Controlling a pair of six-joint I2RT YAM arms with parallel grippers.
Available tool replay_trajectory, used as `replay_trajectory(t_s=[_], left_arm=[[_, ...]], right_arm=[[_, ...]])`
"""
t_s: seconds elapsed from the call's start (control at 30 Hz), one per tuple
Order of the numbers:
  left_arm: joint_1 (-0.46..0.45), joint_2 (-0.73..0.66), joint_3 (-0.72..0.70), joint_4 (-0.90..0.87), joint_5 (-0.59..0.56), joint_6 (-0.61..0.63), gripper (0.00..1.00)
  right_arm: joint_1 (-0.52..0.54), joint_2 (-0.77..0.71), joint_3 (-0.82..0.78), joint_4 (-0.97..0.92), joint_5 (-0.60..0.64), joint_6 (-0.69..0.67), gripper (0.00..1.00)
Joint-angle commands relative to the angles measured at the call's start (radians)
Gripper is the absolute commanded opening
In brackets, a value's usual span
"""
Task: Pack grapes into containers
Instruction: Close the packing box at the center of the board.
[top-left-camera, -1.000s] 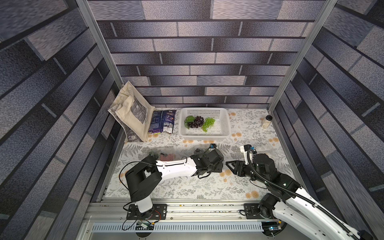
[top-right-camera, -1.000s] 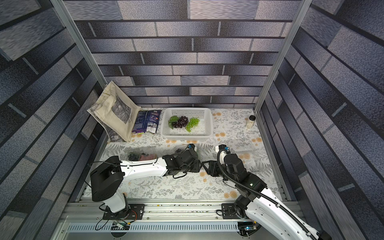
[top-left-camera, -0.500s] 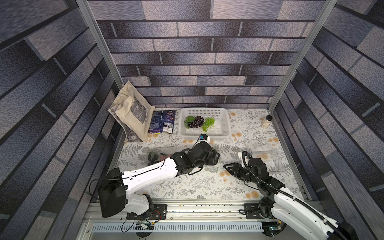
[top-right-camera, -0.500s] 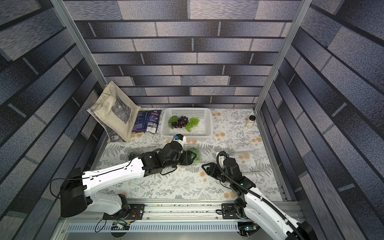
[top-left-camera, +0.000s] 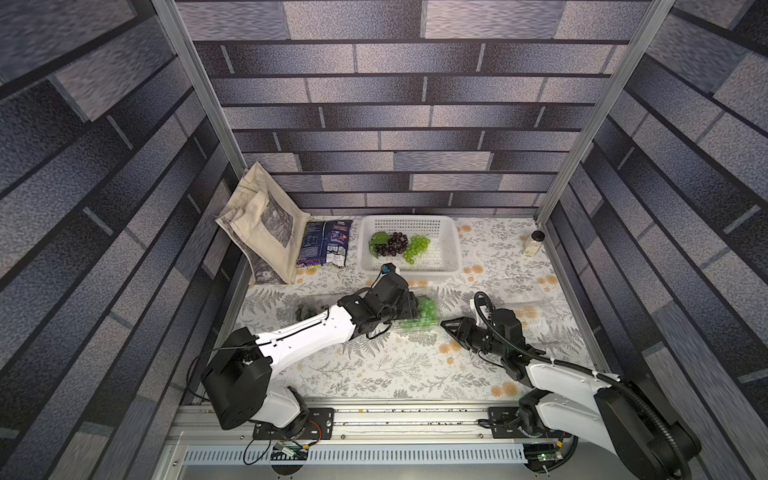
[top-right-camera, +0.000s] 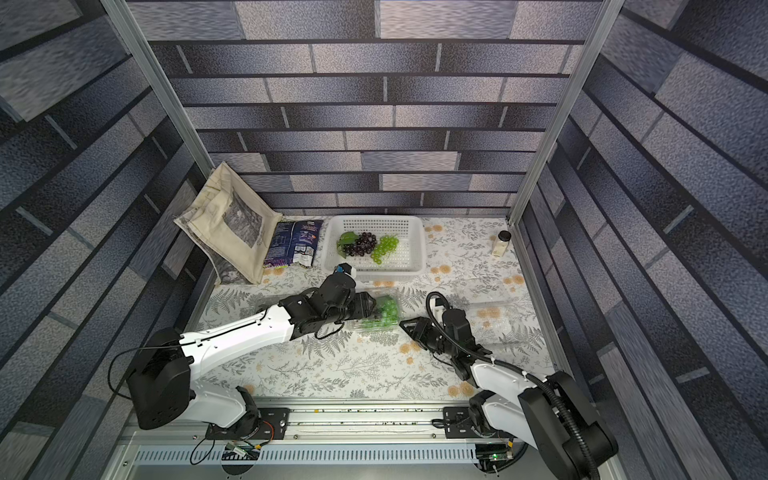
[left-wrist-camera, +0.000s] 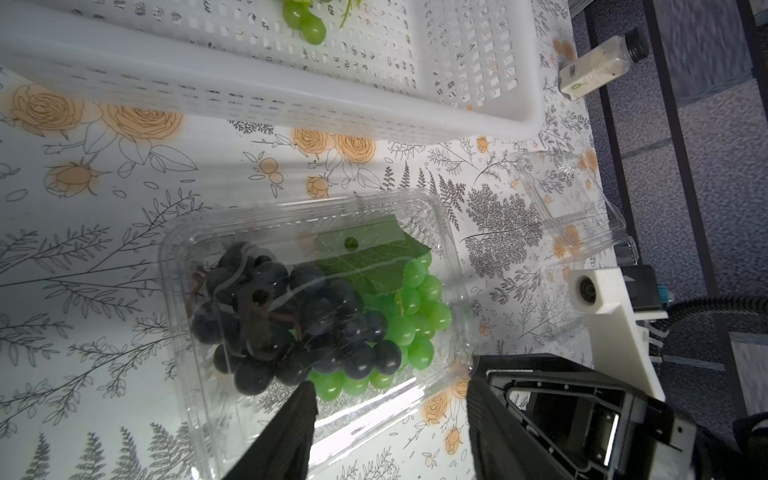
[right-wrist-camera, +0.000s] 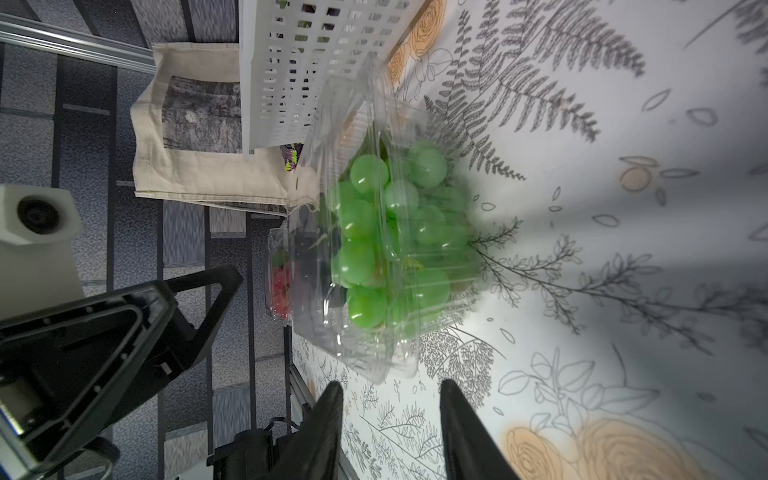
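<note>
My left pincer (left-wrist-camera: 390, 380) hangs spread over the near end of the middle punnet (left-wrist-camera: 311, 206) on the floral table (top-left-camera: 374, 365). One finger (left-wrist-camera: 299, 415) crosses its rim and the other stands at its corner; I cannot tell whether either touches the plastic. Inside the punnet, dark grapes (left-wrist-camera: 316, 328) lie against green grapes (left-wrist-camera: 415, 316) under a leaf (left-wrist-camera: 370, 257).

My right pincer (right-wrist-camera: 390, 385) points at the same punnet from the opposite side. Its jaws are apart over bare tablecloth, with the tips just short of the plastic.

In both top views the two pincers flank the punnet, which sits just in front of the white basket (top-left-camera: 451, 253). The basket holds a dark bunch (top-left-camera: 392, 244) and a green bunch (top-left-camera: 417, 248). Red grapes (right-wrist-camera: 280, 291) show in a second punnet (right-wrist-camera: 271, 241) under my left arm. A third punnet (left-wrist-camera: 565, 195) lies near my right arm.
</note>
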Motion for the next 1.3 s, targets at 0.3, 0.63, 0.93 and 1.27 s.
replay_trajectory(t_s=[0.3, 0.63, 0.93, 1.27], left_arm=[[0.026, 0.013, -0.023, 0.040, 0.039, 0.016, 0.60], [0.034, 0.012, -0.035, 0.047, 0.043, 0.009, 0.60], [0.041, 0.013, -0.048, 0.049, 0.049, 0.003, 0.60], [0.047, 0.019, -0.061, 0.082, 0.055, -0.004, 0.60]], right_arm=[[-0.033, 0.059, 0.026, 0.074, -0.012, -0.015, 0.31], [-0.037, 0.153, 0.034, 0.186, -0.044, 0.019, 0.29], [-0.037, 0.267, 0.032, 0.307, -0.059, 0.054, 0.21], [-0.038, 0.344, 0.027, 0.383, -0.068, 0.068, 0.12]])
